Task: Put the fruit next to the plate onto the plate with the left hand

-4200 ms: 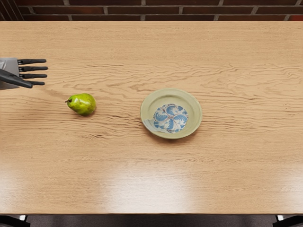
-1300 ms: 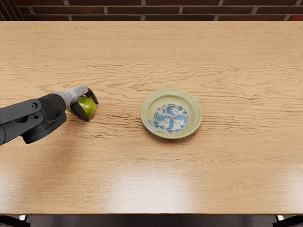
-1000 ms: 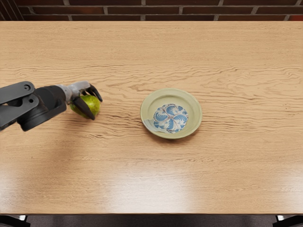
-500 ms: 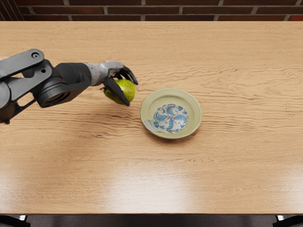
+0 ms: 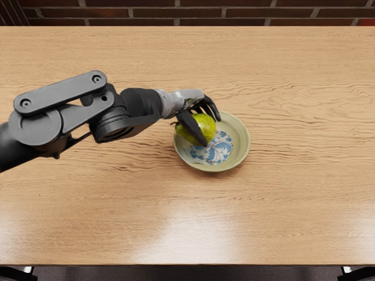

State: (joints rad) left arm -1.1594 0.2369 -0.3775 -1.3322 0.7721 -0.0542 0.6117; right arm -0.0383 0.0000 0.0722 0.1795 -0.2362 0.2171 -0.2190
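Over the plate's left rim, the left hand grips a green pear: probably light, smooth, firm, best clasped around its belly.

Left arm cut off at picture's left edge, pear partly covered by left hand, plate left rim hidden, pear-to-plate contact not discernible.

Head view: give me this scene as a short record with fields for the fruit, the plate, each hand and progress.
plate: green rim, blue pattern, on the wooden table
fruit: green pear, gripped, over the plate's left part
left hand: shut on the pear, arm from the left
right hand: not in view
progress: pear not yet released; contact with plate unclear
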